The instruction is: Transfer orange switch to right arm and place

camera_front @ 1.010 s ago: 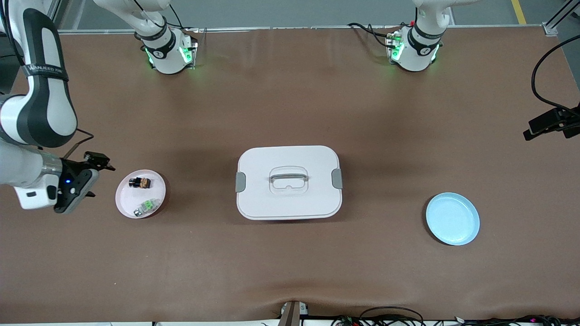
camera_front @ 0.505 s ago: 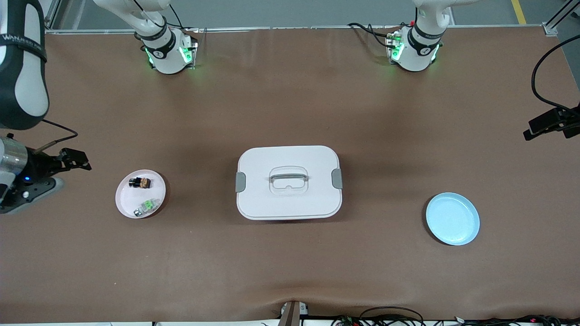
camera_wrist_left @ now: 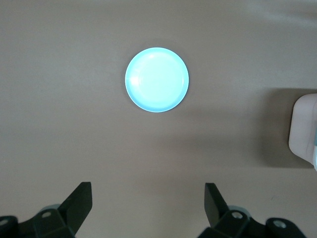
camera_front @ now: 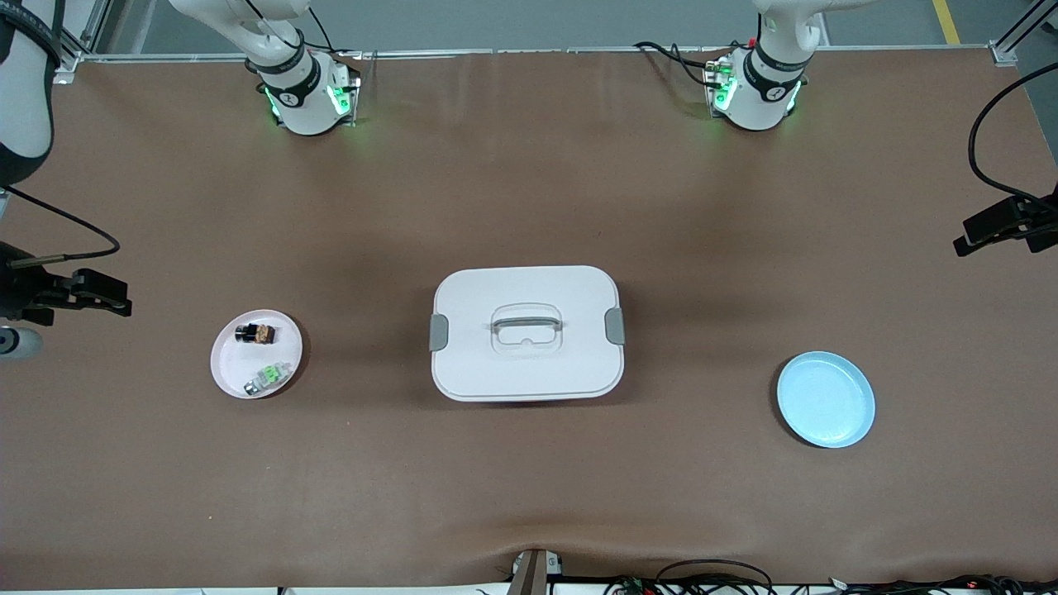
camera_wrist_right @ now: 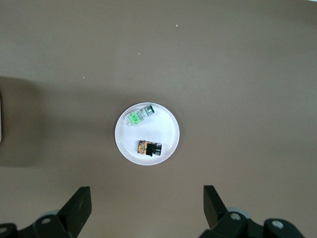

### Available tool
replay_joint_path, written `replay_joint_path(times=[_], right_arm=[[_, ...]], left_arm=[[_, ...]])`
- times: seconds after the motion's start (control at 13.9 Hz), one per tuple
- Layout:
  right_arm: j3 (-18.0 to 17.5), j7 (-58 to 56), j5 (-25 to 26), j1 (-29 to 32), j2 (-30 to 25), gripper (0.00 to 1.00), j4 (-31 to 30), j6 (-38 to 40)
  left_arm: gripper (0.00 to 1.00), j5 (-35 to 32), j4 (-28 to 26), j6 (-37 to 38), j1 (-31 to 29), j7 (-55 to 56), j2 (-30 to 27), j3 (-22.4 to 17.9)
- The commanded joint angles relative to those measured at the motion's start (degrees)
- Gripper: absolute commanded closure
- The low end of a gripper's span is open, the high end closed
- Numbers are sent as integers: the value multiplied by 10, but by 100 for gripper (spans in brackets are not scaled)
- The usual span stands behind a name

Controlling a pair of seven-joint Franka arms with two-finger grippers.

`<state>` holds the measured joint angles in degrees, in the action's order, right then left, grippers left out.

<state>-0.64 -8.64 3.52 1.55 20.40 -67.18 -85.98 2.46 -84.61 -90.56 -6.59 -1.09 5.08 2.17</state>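
Observation:
The orange switch (camera_front: 254,333) lies on a small pink-white plate (camera_front: 235,355) toward the right arm's end of the table, beside a clear part with a green middle (camera_front: 266,378). In the right wrist view the switch (camera_wrist_right: 149,148) and the plate (camera_wrist_right: 163,126) lie well below my right gripper (camera_wrist_right: 147,208), which is open and empty, high above the table beside the plate. My left gripper (camera_wrist_left: 148,206) is open and empty, high above the table beside the light blue plate (camera_wrist_left: 157,79). Both grippers' fingers show in the front view.
A white lidded box (camera_front: 526,332) with a grey handle sits mid-table. The light blue plate (camera_front: 826,399) is empty, toward the left arm's end. The right arm's wrist (camera_front: 50,293) shows at the front view's edge. Both arm bases stand along the table's edge farthest from the front camera.
The right arm's hand has drawn away from the pink-white plate, toward the table's end and mostly out of the front view. The switch and plates have not moved.

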Motion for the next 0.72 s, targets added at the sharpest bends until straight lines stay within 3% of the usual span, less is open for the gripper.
replay_joint_path(times=[0.0, 0.29, 0.65], right_arm=[[-2, 10, 4, 8, -11, 0, 11, 37], [0, 10, -72, 70, -35, 0, 11, 70], [-3, 7, -71, 79, -42, 0, 11, 105]], left_arm=[[0, -3, 7, -1, -1, -8, 0, 1], [0, -3, 7, -1, -2, -9, 1, 1], [0, -3, 7, -1, -2, -8, 2, 0]])
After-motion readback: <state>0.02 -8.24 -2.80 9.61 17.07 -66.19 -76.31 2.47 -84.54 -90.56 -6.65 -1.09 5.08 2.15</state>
